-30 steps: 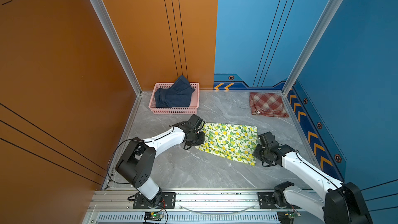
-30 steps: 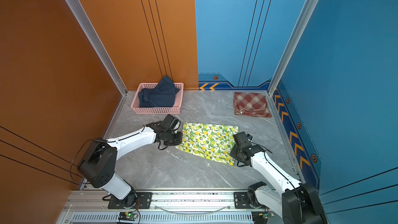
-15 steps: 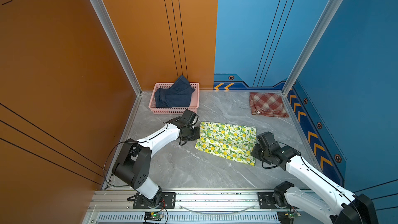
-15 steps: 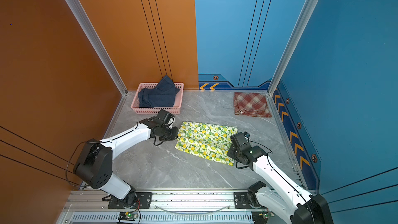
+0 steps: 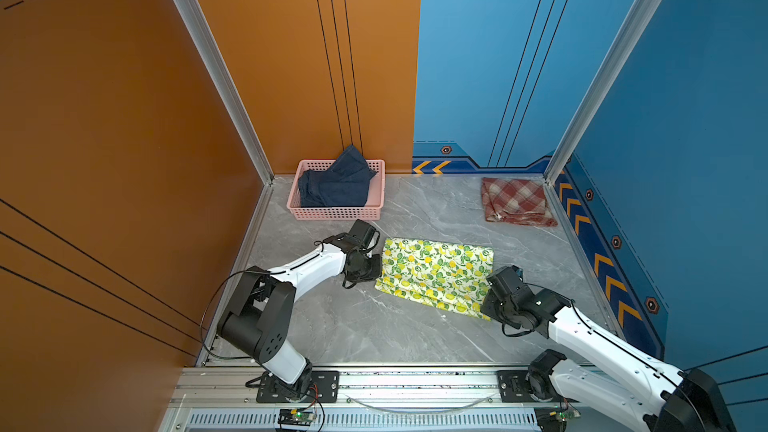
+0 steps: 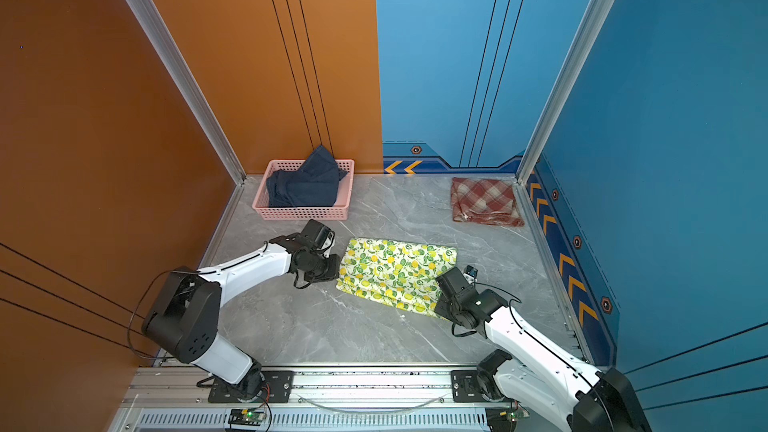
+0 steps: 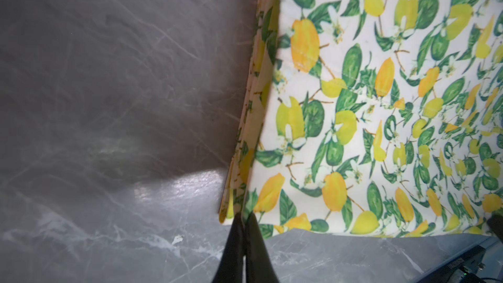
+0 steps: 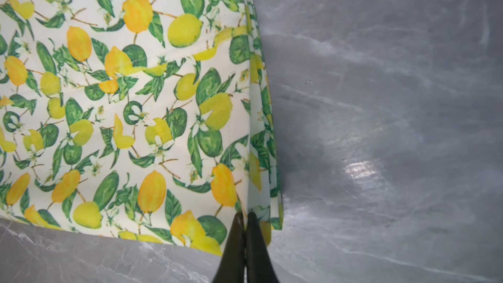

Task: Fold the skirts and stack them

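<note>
Plainly, each gripper is clenched on a corner of the lemon skirt (image 5: 436,272), which lies folded mid-surface (image 5: 374,326): left gripper (image 7: 245,221) at one end, right gripper (image 8: 246,217) at the other. If either draws back with cloth caught, the slightly offset layers could slide apart. The plaid skirt (image 5: 515,201) lies folded by the far right wall, well apart. The denim skirt (image 5: 336,184) sits bunched in the basket (image 5: 332,214). Nothing stands between.
</note>
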### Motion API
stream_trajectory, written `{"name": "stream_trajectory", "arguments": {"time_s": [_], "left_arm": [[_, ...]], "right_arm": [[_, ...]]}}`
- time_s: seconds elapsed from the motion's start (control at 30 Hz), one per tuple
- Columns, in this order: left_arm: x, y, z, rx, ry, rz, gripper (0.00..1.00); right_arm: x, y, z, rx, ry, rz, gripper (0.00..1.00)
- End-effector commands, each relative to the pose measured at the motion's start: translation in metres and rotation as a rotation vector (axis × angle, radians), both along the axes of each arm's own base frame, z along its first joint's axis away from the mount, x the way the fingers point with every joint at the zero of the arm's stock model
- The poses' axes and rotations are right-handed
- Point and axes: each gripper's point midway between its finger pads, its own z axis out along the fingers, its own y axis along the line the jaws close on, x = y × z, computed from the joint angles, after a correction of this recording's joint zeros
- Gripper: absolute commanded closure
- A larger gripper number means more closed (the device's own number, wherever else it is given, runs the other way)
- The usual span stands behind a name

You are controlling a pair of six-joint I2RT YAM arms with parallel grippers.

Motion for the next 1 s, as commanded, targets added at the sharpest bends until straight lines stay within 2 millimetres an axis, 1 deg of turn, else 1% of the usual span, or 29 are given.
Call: {"name": "stream_trajectory", "arguments": {"time_s": [0.0,0.03,0.1,0.13,0.17,0.23,0.4,0.47,0.53,0.6,0.67,0.73,0.8,0.87,0.97], "left_arm": [[-0.01,0.008,-0.015,0.033,0.045,-0.003,0.77],[-0.011,0.009,-0.015,0.037,0.045,-0.003,0.72],[-0.008,0.009,-0.013,0.035,0.038,0.001,0.61],[-0.006,0.008,-0.011,0.032,0.031,0.0,0.57],[-0.003,0.007,-0.008,0.029,0.02,0.002,0.55],[0.002,0.005,0.001,0.023,-0.003,0.005,0.53],[0.014,-0.003,0.029,0.02,-0.086,-0.006,0.52],[0.023,-0.014,0.049,0.007,-0.149,-0.02,0.52],[0.029,-0.027,0.062,-0.005,-0.195,-0.041,0.52],[0.034,-0.043,0.067,-0.03,-0.211,-0.073,0.52],[0.035,-0.061,0.066,-0.059,-0.208,-0.1,0.52],[0.033,-0.077,0.062,-0.078,-0.201,-0.127,0.53],[0.029,-0.085,0.052,-0.074,-0.189,-0.146,0.53],[0.024,-0.085,0.037,-0.061,-0.16,-0.153,0.54],[0.018,-0.076,0.016,-0.044,-0.125,-0.142,0.57]], "right_arm": [[-0.011,-0.014,-0.008,-0.056,0.028,-0.014,0.75],[-0.01,-0.014,-0.006,-0.054,0.022,-0.013,0.68],[-0.007,-0.014,0.003,-0.061,0.005,-0.005,0.5],[-0.005,-0.014,0.008,-0.066,-0.005,-0.002,0.46],[-0.002,-0.014,0.014,-0.07,-0.016,0.003,0.44],[0.005,-0.013,0.025,-0.066,-0.038,0.008,0.43],[0.027,-0.007,0.049,-0.07,-0.088,0.021,0.43],[0.04,-0.002,0.059,-0.058,-0.119,0.026,0.43],[0.056,0.006,0.068,-0.031,-0.152,0.026,0.42],[0.075,0.015,0.076,-0.012,-0.184,0.023,0.41],[0.094,0.027,0.078,0.006,-0.2,0.035,0.39],[0.111,0.04,0.076,0.018,-0.202,0.054,0.37],[0.129,0.053,0.072,0.029,-0.203,0.073,0.32],[0.146,0.063,0.066,0.032,-0.195,0.082,0.29],[0.168,0.078,0.055,0.057,-0.196,0.083,0.27]]}}
